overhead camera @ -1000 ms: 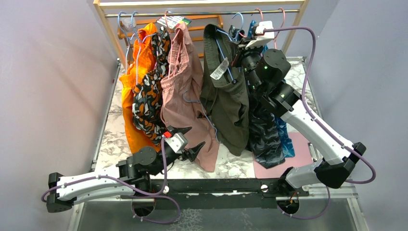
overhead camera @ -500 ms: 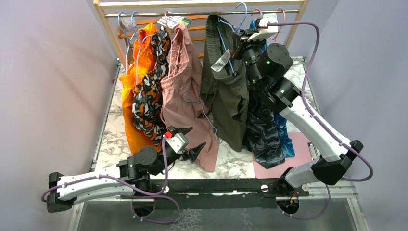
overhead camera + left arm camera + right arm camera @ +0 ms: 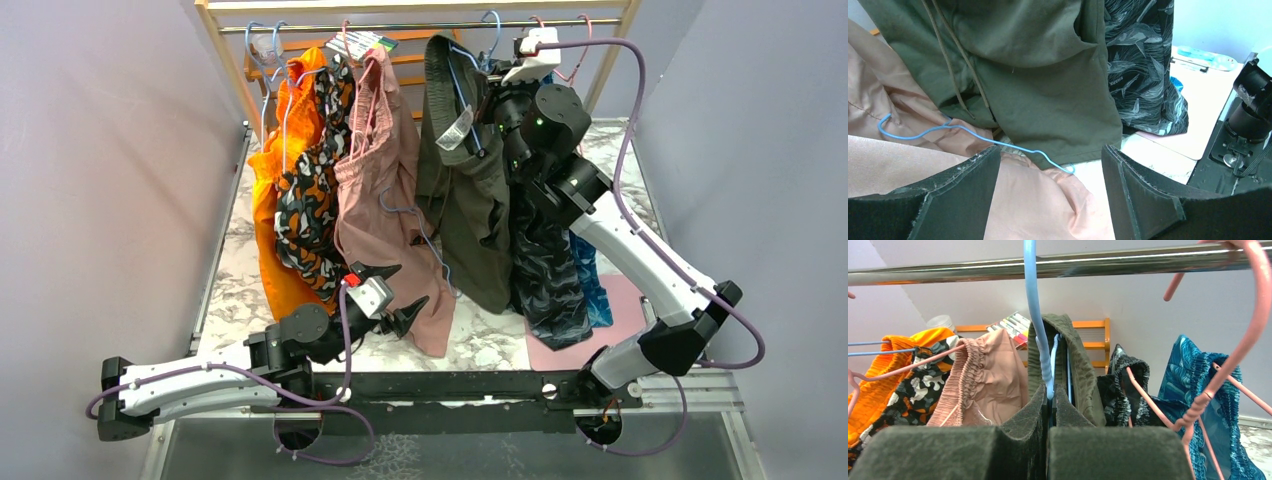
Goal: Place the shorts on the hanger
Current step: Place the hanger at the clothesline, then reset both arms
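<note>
The right hand [image 3: 1049,407] was clamped shut on the neck of the light-blue hanger [image 3: 1034,300], just below the rack's metal rail [image 3: 1148,257]. The olive-green shorts [image 3: 478,215] were draped over that hanger, hanging just beyond and below the fingers, between the dusty-pink shorts [image 3: 375,200] and a dark leaf-print pair [image 3: 548,270]. The left hand [image 3: 405,297] hovered well above the marble worktop [image 3: 232,290] in front of the dusty-pink shorts' lower leg, its fingers spread wide and gripping nothing.
</note>
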Controlling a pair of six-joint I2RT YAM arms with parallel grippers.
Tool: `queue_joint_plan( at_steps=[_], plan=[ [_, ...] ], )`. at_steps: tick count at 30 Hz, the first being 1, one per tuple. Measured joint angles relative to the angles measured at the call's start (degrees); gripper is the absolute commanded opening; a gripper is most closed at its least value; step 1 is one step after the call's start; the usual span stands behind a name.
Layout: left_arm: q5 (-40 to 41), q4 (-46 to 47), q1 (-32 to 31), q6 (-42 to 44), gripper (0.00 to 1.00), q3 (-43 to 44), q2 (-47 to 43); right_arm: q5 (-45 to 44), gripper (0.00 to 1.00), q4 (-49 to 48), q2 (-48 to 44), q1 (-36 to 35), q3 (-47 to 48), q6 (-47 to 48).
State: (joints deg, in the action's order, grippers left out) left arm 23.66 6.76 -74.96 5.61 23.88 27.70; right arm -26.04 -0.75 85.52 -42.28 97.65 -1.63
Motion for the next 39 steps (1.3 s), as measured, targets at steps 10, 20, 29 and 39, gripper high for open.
queue_joint_plan(
  at_steps=[10,20,29,39],
  plan=[
    [-0.02,0.0,0.0,0.0,0.78,0.0,0.9,3.93,0.52,6.49,1.73,0.11,4.57,-1.84],
    [-0.09,0.0,0.0,0.0,0.78,0.0,1.2,7.74,0.53,17.09,-4.11,0.13,6.62,-3.5],
    [-0.07,-0.02,0.0,-0.13,0.78,0.0,1.18,8.2,0.53,22.6,-12.96,0.13,0.48,-3.43],
    [0.02,-0.04,0.0,-0.22,0.78,0.0,0.66,18.05,0.53,31.41,-13.99,0.15,-4.31,-4.59]
  ],
)
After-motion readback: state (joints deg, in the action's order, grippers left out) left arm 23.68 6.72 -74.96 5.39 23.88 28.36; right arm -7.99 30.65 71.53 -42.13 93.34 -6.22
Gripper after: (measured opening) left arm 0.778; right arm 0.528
